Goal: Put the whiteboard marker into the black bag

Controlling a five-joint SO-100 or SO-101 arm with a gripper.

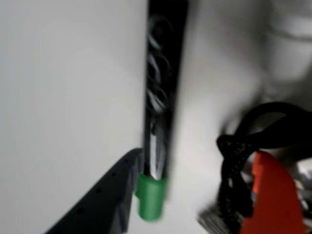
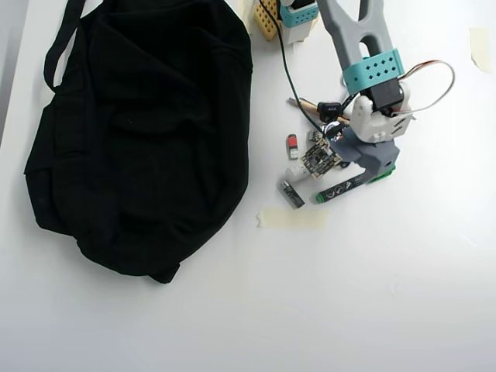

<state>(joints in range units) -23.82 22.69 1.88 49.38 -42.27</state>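
The whiteboard marker [image 2: 339, 189], with a black barrel, white print and green ends, lies on the white table right of the black bag [image 2: 139, 132]. In the wrist view the marker [image 1: 163, 87] runs top to bottom, blurred, with a green end [image 1: 150, 197] at the bottom. My gripper [image 2: 370, 172] is low over the marker's right end. In the wrist view the gripper [image 1: 195, 161] is open: the dark finger [image 1: 109, 195] touches the marker's left side and the orange finger [image 1: 268, 195] stands well apart on the right. The bag is large, soft and heaped, with its strap [image 2: 58, 46] at the upper left.
A short grey cylinder [image 2: 292, 194] and a small red-and-white item [image 2: 293, 145] lie between bag and marker. A strip of tape [image 2: 293, 218] is below them. A black cable loop [image 1: 253, 131] hangs by the orange finger.
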